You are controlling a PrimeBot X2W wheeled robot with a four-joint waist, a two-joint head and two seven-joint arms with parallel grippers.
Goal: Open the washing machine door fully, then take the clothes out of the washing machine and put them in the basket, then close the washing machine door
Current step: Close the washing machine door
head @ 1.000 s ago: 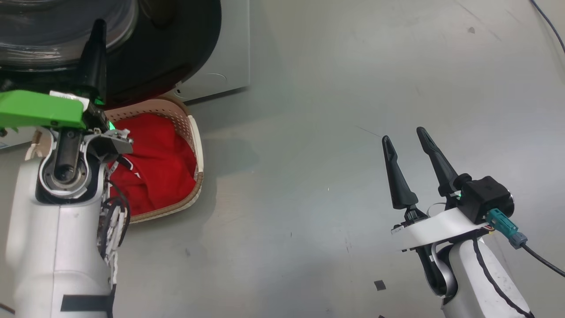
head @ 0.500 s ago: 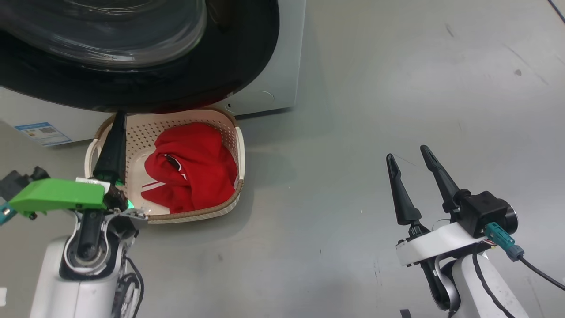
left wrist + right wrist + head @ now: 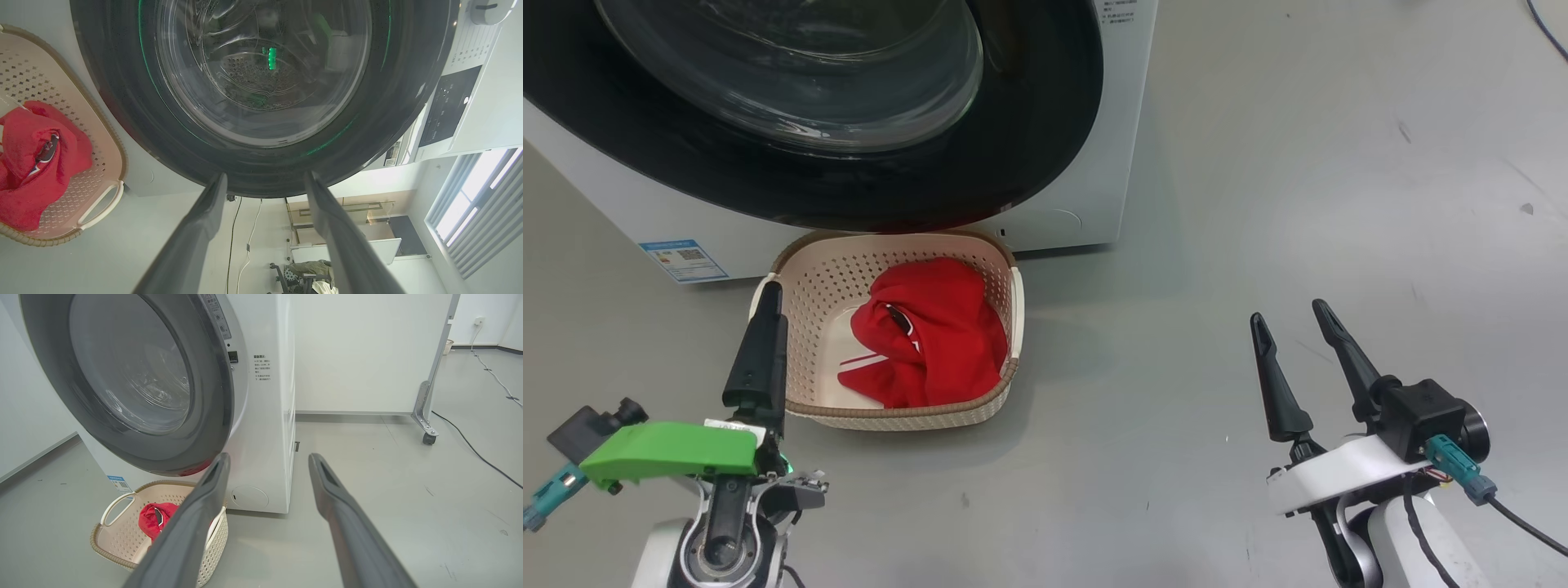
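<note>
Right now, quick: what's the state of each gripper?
Left gripper: open, holding nothing.
Right gripper: open, holding nothing.

Bright, even light; soft shadows; glare on washing machine door [image 3: 800, 90]; sharp focus.

Count of things, washer bay

One washing machine [image 3: 1123, 122], with one washing machine door [image 3: 1029, 163] and one blue label sticker [image 3: 682, 260] low on the front; one control knob [image 3: 488, 6]. One basket [image 3: 890, 416], two white handles [image 3: 116, 507]. Clothes [image 3: 939, 343]: one red heap (the number of separate garments can't be told from the folds). Two grippers, the left gripper [image 3: 265, 176] and the right gripper [image 3: 1287, 311], each with two dark fingers [image 3: 351, 522], four in all. One white partition [image 3: 367, 355], one castor [image 3: 428, 437] in view under it.
</note>
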